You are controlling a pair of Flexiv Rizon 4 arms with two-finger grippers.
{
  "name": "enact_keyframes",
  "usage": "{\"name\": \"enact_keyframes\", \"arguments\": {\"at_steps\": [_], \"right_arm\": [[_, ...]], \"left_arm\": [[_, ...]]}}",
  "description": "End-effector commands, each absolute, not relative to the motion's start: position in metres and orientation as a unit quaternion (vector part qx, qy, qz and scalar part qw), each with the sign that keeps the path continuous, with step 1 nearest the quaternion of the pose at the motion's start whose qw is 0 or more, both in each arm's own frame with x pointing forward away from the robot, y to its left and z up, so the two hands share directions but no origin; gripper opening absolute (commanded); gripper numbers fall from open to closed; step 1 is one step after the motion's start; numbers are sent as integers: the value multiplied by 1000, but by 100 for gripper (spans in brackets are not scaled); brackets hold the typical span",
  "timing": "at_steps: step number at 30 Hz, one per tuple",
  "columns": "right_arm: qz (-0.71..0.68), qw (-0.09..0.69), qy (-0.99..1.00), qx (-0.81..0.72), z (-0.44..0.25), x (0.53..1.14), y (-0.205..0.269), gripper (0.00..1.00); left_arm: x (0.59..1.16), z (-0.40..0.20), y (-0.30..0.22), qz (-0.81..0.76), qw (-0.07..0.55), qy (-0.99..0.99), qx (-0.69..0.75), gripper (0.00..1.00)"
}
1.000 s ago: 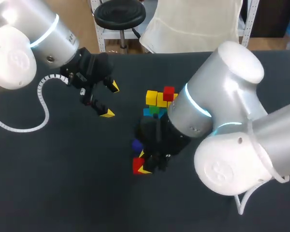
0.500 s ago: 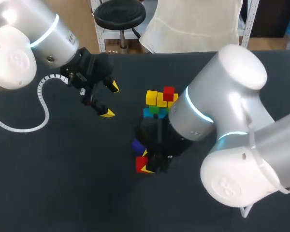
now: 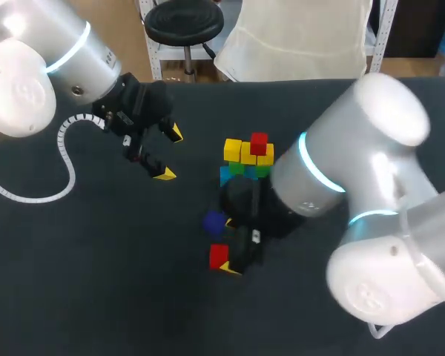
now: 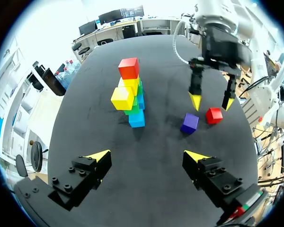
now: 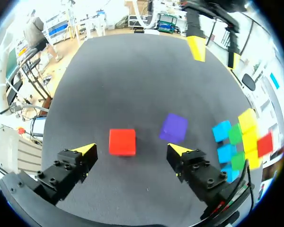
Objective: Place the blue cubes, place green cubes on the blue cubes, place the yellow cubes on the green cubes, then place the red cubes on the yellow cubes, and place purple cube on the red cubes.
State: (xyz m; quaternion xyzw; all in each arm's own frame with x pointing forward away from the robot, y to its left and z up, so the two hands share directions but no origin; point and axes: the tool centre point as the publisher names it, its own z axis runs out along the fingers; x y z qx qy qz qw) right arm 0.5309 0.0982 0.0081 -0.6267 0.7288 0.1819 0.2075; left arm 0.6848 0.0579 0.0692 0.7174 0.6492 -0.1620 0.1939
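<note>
- Red cube (image 5: 122, 142): flat on the table (image 5: 132, 71), just ahead of my right gripper (image 5: 131, 150), between its wide-spread fingers, untouched. Nothing held.
- Change: right arm has swung rightward, uncovering purple cube (image 5: 173, 127). Red cube unlifted, and the right gripper is opening.
- No long axis; faces roughly square to my fingers.
- Stack (image 5: 236, 135) beyond.
- Left gripper (image 3: 170, 153) farthest, spread, empty.

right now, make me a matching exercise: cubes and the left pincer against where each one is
1 loose red cube
2 purple cube
3 top red cube
4 left pincer

a open, holding nothing, apart from the stack
b on a yellow cube
c on the table under the right pincer
d on the table between 1 and the stack

Pairs: 1c, 2d, 3b, 4a
</note>
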Motion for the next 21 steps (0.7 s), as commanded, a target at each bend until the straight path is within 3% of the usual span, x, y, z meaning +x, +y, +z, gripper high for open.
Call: {"name": "enact_keyframes", "arguments": {"at_steps": [1,10,21], "right_arm": [[259,231,712,-611,25,537,48,100],[323,232,708,-584,43,562,-35,100],[295,281,716,-567,56,577,-88,100]], "left_arm": [[686,69,58,-163,194,648,718,100],[686,69,58,-163,194,648,718,100],[686,69,58,-163,194,648,718,100]]}}
